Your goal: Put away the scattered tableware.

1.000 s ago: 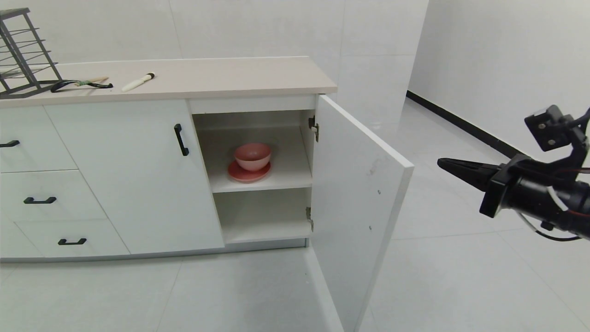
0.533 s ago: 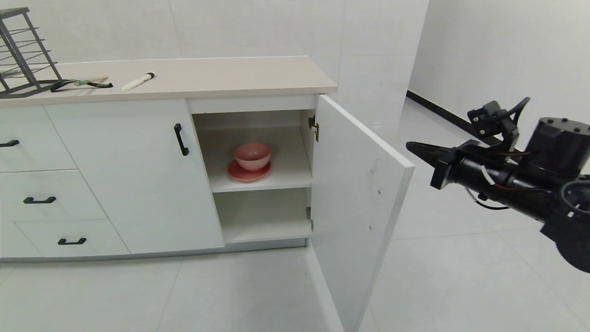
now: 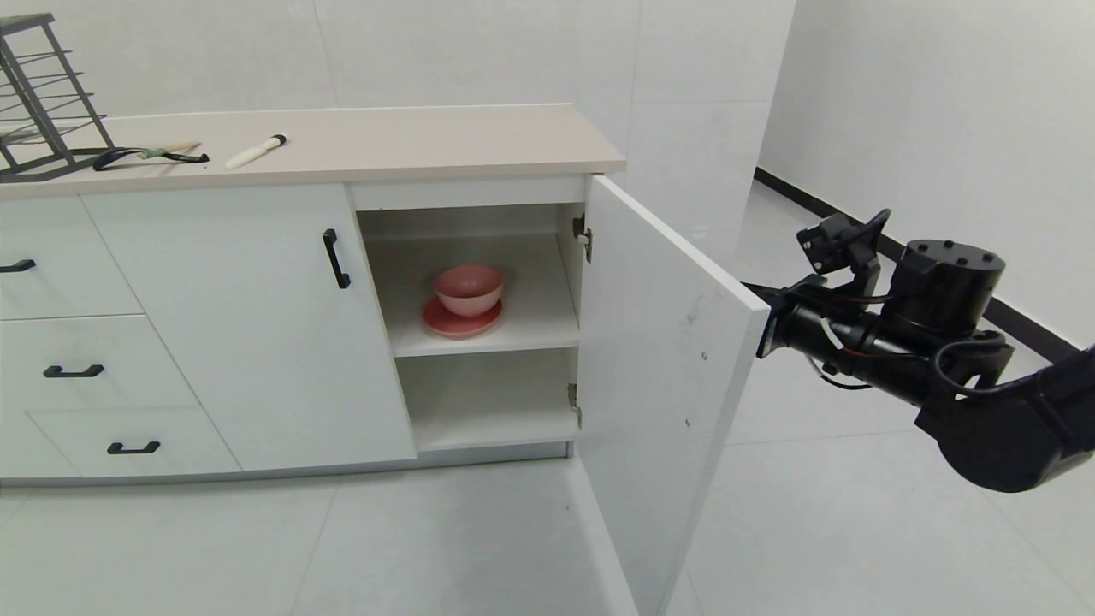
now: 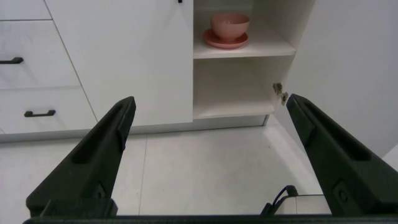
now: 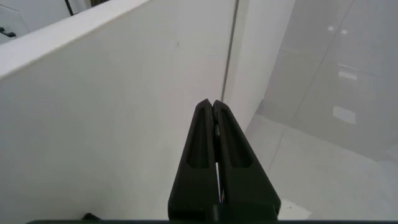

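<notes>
A pink bowl [image 3: 468, 289] sits on a red plate [image 3: 462, 321] on the upper shelf of the open cabinet. Both also appear in the left wrist view, bowl [image 4: 230, 25] on plate [image 4: 225, 41]. The cabinet door [image 3: 659, 368] stands swung wide open. My right gripper [image 3: 756, 292] is shut and empty, its tip at the outer face of the door near its top free corner. In the right wrist view the shut gripper [image 5: 212, 103] points along the white door panel [image 5: 93, 124]. My left gripper [image 4: 210, 102] is open and empty, low in front of the cabinet.
On the countertop [image 3: 411, 137] lie a white-handled utensil [image 3: 255, 152] and a dark utensil with a wooden handle [image 3: 154, 155], beside a black wire rack [image 3: 43, 94]. Drawers with black handles [image 3: 74, 371] are at left. Open tiled floor lies in front.
My right arm has swung left and slightly down, bringing its shut gripper from open space up to the door's outer face. Bowl, plate and door have not moved.
</notes>
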You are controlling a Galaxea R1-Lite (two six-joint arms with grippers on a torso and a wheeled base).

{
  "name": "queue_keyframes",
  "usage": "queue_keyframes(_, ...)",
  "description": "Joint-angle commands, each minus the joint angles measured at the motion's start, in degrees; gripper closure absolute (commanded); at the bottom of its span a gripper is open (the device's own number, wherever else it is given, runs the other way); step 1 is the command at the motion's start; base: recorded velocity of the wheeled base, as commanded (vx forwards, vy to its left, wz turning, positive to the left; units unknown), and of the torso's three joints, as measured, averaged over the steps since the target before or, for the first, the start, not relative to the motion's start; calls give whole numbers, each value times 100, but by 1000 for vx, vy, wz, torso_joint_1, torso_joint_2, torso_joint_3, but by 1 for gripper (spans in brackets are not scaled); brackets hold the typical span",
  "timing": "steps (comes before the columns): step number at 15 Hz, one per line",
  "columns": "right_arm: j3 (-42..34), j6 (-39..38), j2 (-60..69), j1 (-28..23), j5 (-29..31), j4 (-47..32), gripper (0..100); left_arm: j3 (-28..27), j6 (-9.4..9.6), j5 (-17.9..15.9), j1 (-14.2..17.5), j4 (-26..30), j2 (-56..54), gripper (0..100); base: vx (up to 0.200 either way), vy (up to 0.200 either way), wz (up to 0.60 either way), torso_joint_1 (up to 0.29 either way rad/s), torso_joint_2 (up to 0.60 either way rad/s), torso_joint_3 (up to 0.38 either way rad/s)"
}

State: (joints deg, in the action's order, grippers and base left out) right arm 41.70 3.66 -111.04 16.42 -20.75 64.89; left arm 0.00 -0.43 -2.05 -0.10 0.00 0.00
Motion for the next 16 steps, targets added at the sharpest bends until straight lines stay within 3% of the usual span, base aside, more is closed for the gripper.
queue_keyframes(1,-13,3,-75,204,9,15,100,0,-1,-6,1,0,0,0,0,0,0,0,0,0)
queue_keyframes(16,-136,-14,250,1320,212,15,100,0,-10,3,1,0,0,0,0,0,0,0,0,0)
